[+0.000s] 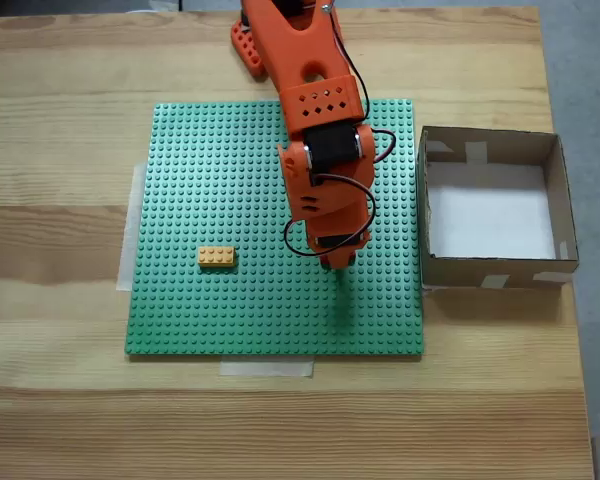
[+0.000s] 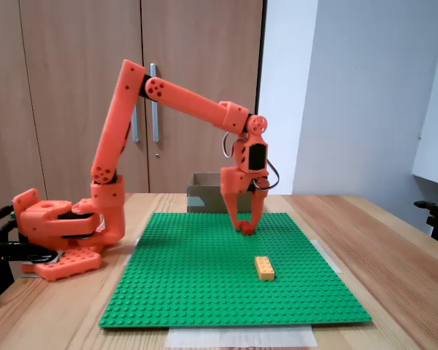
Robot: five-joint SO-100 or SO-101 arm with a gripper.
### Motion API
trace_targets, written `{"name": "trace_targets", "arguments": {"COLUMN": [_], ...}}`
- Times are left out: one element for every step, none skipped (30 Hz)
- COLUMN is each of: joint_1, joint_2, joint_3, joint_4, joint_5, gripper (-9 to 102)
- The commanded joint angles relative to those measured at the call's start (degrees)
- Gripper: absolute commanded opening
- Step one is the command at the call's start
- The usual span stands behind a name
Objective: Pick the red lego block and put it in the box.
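The red lego block (image 2: 246,230) lies on the green baseplate (image 2: 197,277), near its far side in a fixed view, small and partly covered by the fingertips. My orange gripper (image 2: 245,226) points straight down with its two fingers closed in on either side of the block, which still rests on the plate. From above, the gripper (image 1: 337,264) covers the block. The cardboard box (image 1: 490,270) stands just right of the baseplate (image 1: 230,180), open-topped with a white floor; its wall shows behind the gripper as the box (image 2: 203,198).
An orange-yellow brick (image 1: 216,257) sits on the plate's left half, seen nearer the camera as the brick (image 2: 264,267) in the side-on view. The arm's base (image 2: 58,233) stands on the wooden table beside the plate.
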Motion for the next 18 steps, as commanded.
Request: {"name": "trace_targets", "arguments": {"joint_1": [0.00,0.09,0.09,0.26,0.26,0.26,0.26,0.26,0.18,0.18,0.18,0.26,0.35,0.44,0.62,0.79,1.05,1.49], "joint_2": [1.76,1.76,1.85,1.93,2.11,2.46,2.81,3.34,3.96,4.66,5.36,6.15,6.94,7.82,8.61,9.49,10.46,11.51], "joint_3": [-0.18,-0.18,-0.18,-0.18,-0.18,0.09,0.35,0.62,1.05,1.14,1.14,1.14,1.14,1.14,0.97,0.79,0.79,0.79], "joint_4": [-0.09,-0.18,-0.35,-0.62,-0.88,-0.97,-1.14,-1.14,-1.14,-0.88,-0.26,0.26,0.70,1.23,1.85,2.46,2.99,3.34], "joint_5": [-0.79,-0.88,-0.97,-1.05,-1.14,-1.32,-1.41,-1.58,-1.76,-1.76,-1.76,-1.76,-1.93,-2.02,-2.29,-2.81,-3.34,-3.52], "gripper": [9,8,6,4,3,1,-1,-1,-1,-1,-1,-1,-1,-1,-1,-1,-1,-1]}}
